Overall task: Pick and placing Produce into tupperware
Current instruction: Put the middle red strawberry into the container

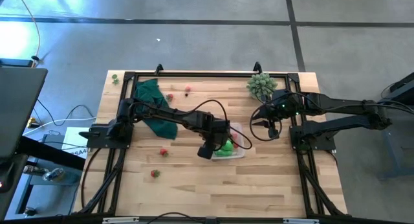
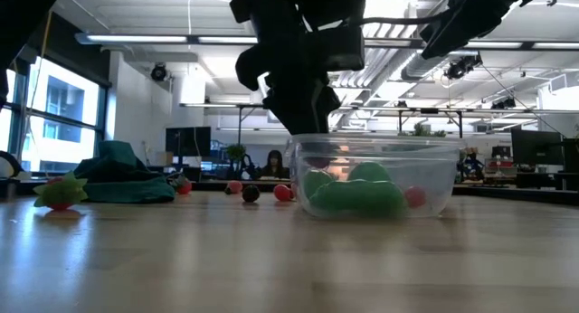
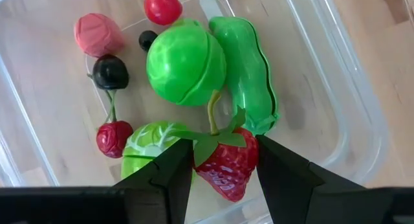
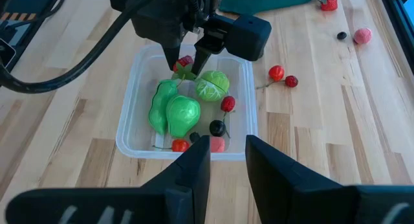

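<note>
My left claw (image 3: 220,162) holds a red toy strawberry (image 3: 226,169) over the clear plastic rectangular tub (image 4: 139,75), already half full; several berries (image 4: 283,76) remain on the worktop (image 1: 259,185). Right claw (image 4: 226,160) idles empty, narrow.

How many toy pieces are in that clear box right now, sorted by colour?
Green pieces: 3
Red pieces: 3, counting the strawberry held by the left gripper
Dark pieces: 2
Pink pieces: 1
Total: 9

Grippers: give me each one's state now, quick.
Left gripper: shut on the strawberry, over the tupperware.
Right gripper: open, holding nothing, back from the tupperware.
</note>
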Controlling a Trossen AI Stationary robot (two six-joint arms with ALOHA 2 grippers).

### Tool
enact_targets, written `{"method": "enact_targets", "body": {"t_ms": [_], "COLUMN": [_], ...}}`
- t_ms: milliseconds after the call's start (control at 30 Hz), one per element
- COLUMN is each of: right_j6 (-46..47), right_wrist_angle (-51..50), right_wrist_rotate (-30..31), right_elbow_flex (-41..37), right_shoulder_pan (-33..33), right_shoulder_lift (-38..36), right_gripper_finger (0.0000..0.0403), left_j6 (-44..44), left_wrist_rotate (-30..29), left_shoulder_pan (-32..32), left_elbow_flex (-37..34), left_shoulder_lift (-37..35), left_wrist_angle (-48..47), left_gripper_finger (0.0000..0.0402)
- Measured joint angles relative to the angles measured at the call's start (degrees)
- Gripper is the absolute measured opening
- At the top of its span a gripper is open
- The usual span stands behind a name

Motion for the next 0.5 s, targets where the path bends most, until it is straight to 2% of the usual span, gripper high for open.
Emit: {"method": "enact_targets", "body": {"t_ms": [100, 367, 500], "right_j6": [0.01, 0.01, 0.01], "right_wrist_angle": [0.0, 0.0, 0.0], "right_wrist_rotate": [-0.01, -0.01, 0.0], "right_elbow_flex": [0.0, 0.0, 0.01], "right_shoulder_pan": [0.01, 0.0, 0.01], "right_shoulder_lift": [0.0, 0.0, 0.0], "right_gripper_finger": [0.0089, 0.0089, 0.0089], "left_j6": [-0.04, 0.02, 0.02], "left_wrist_rotate": [-0.02, -0.99, -1.14], "left_shoulder_pan": [0.0, -0.03, -0.11], "left_elbow_flex": [0.0, -0.02, -0.02], "left_shoulder_lift": [-0.02, -0.02, -0.04], "left_wrist_angle": [0.02, -0.62, -0.83], "left_gripper_finger": [0.0158, 0.022, 0.0226]}}
